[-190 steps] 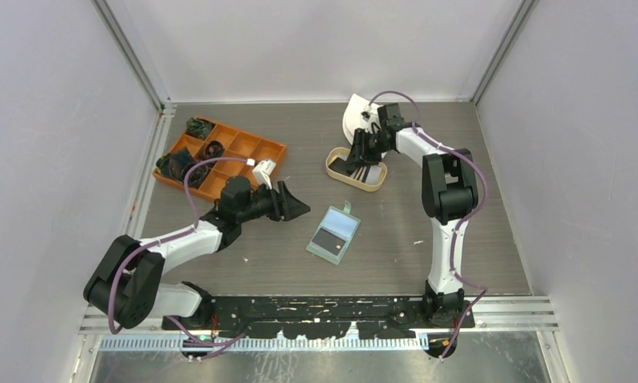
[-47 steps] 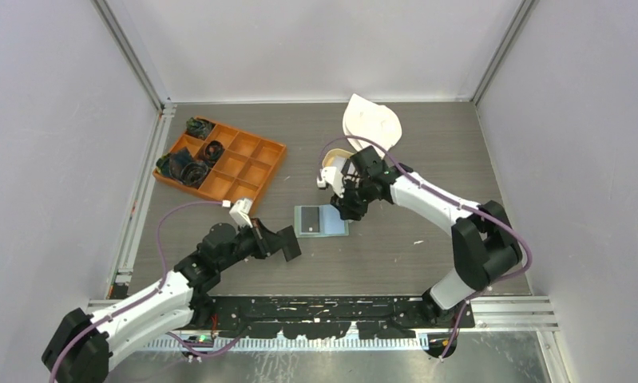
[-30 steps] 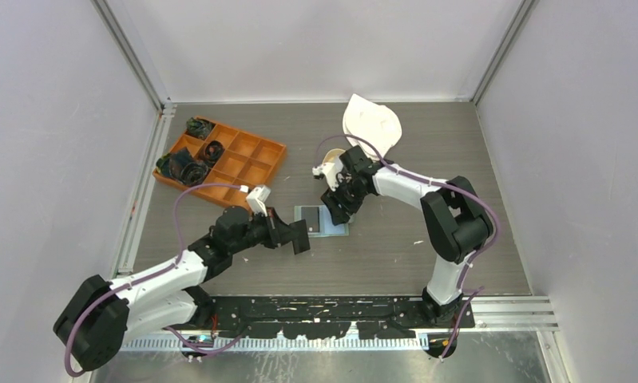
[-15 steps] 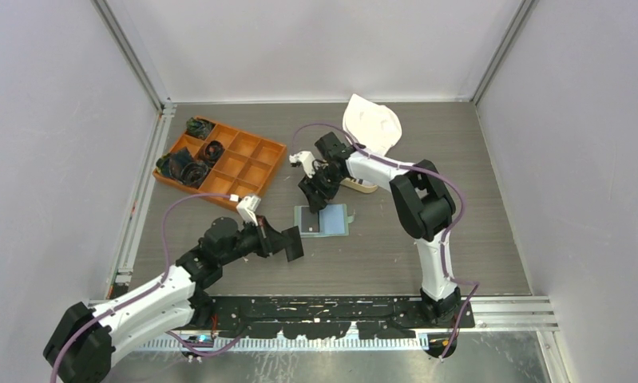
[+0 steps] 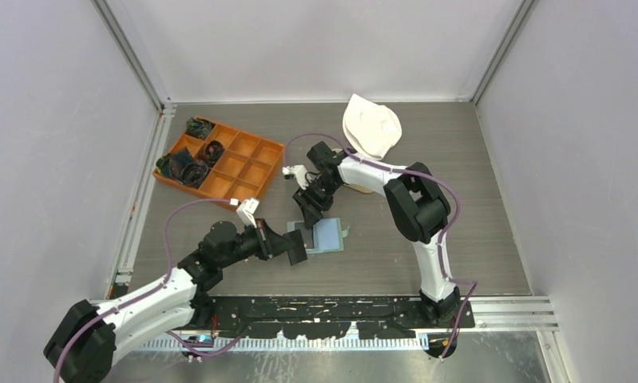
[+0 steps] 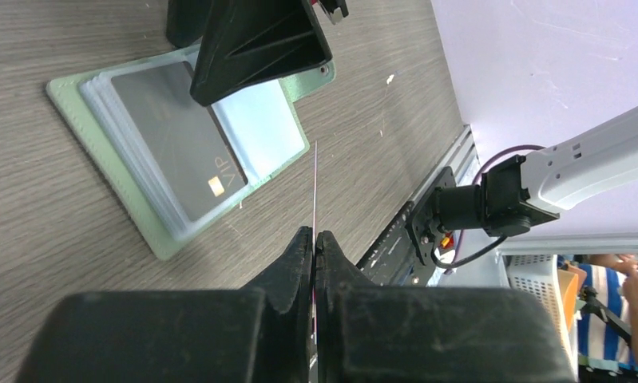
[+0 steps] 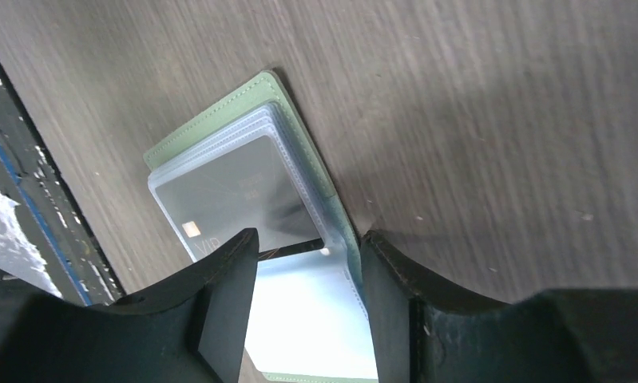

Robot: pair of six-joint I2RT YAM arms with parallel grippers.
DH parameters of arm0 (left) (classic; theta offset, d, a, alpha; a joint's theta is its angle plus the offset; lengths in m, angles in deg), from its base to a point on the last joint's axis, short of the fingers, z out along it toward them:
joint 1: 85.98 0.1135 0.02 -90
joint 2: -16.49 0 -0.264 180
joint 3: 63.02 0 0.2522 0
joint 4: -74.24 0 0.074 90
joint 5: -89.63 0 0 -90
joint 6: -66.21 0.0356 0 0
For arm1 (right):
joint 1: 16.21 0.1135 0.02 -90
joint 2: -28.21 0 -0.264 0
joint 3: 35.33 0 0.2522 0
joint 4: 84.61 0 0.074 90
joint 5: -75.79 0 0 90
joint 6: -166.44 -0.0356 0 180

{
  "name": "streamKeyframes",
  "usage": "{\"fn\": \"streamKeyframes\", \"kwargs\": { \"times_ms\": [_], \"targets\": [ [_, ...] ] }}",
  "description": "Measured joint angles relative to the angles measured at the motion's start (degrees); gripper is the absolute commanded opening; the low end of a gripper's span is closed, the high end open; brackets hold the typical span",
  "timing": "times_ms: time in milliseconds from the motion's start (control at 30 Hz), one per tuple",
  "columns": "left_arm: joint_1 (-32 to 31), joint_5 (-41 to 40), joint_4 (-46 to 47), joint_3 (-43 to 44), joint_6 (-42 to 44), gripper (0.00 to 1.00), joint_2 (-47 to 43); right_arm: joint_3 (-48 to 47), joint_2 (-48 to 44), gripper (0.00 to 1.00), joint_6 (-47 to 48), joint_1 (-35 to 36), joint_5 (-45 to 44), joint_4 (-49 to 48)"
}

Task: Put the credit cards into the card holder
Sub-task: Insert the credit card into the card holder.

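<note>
While the orange box (image 5: 219, 163) with its dark cord bundles (image 5: 184, 167) sits far left on the table (image 5: 459, 199), the left claw (image 6: 314, 235) reaches in low from the near left. Its jaws are pressed tight on a thin dark card (image 6: 315, 183), seen edge-on and sticking straight out past the tips. Just ahead of that claw the holder (image 6: 259, 132) lies flat and spread open, its left sleeve filled by a dark grey VIP card (image 6: 176, 152) and its right sleeve pale. The held card's edge points along the holder's near right side, apart from it. At the holder's far edge the right claw (image 7: 307, 239) comes down with jaws partly spread, gripping nothing, one tip over the grey card and the other at the green rim. Far right, a white object (image 5: 371, 128) lies well apart.
</note>
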Motion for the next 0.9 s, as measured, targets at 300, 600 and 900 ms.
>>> {"fn": "streamKeyframes", "kwargs": {
  "times_ms": [300,600,900],
  "targets": [
    [0.0,3.4,8.3,-0.2,-3.8,0.0,8.6,4.4,-7.8,0.62,-0.8,-2.6,-0.6,-0.7],
    [0.3,3.6,10.9,4.9,-3.5,0.0,20.5,31.6,-33.7,0.6,28.1,-5.0,1.3,-5.6],
    [3.8,5.2,17.3,8.6,-5.2,0.0,33.2,38.3,-31.1,0.67,40.2,-1.7,-3.9,-11.0]
  ]
}}
